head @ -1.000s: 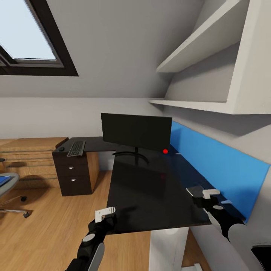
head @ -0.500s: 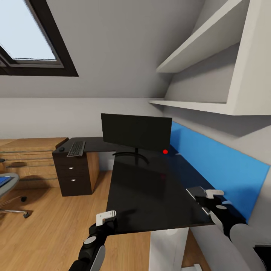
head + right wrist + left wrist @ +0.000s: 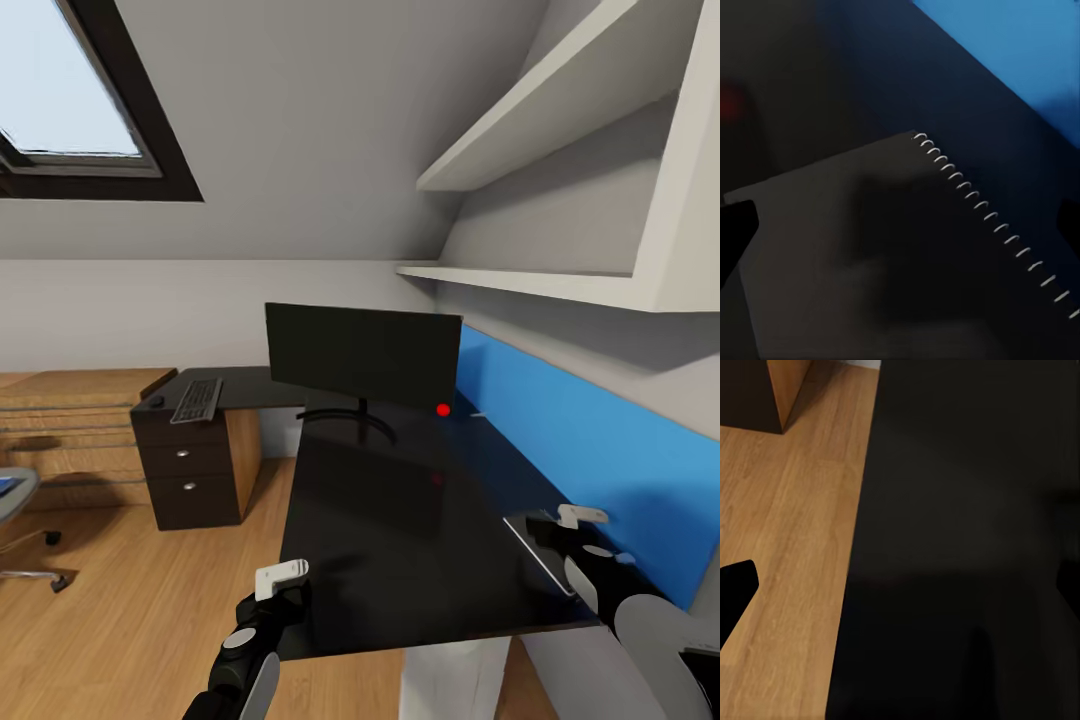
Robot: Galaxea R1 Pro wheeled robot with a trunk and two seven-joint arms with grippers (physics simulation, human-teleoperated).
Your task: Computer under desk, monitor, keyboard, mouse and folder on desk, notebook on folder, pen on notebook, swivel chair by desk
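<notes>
The monitor (image 3: 362, 355) stands at the inner corner of the black desk (image 3: 400, 520). On the desk's far left wing lie the keyboard (image 3: 197, 399) and the mouse (image 3: 155, 401). The grey notebook (image 3: 540, 548) lies flat by the blue back panel, and its spiral edge (image 3: 982, 206) shows in the right wrist view. My right gripper (image 3: 575, 525) (image 3: 900, 225) hovers open just above it. My left gripper (image 3: 280, 580) (image 3: 900, 592) is open at the desk's near left edge. The swivel chair (image 3: 15, 500) with the blue folder (image 3: 5, 485) is at the far left. Computer and pen are out of view.
A black drawer unit (image 3: 190, 470) stands under the keyboard wing, with a wooden chest (image 3: 70, 420) beside it. White shelves (image 3: 540, 275) hang over the blue back panel (image 3: 580, 440). A small red dot (image 3: 442, 409) sits by the monitor. Wood floor (image 3: 787, 547) lies left of the desk.
The whole view has shifted slightly as the camera moved. My right gripper has slid toward the near right over the notebook. The left gripper is nearly where it was.
</notes>
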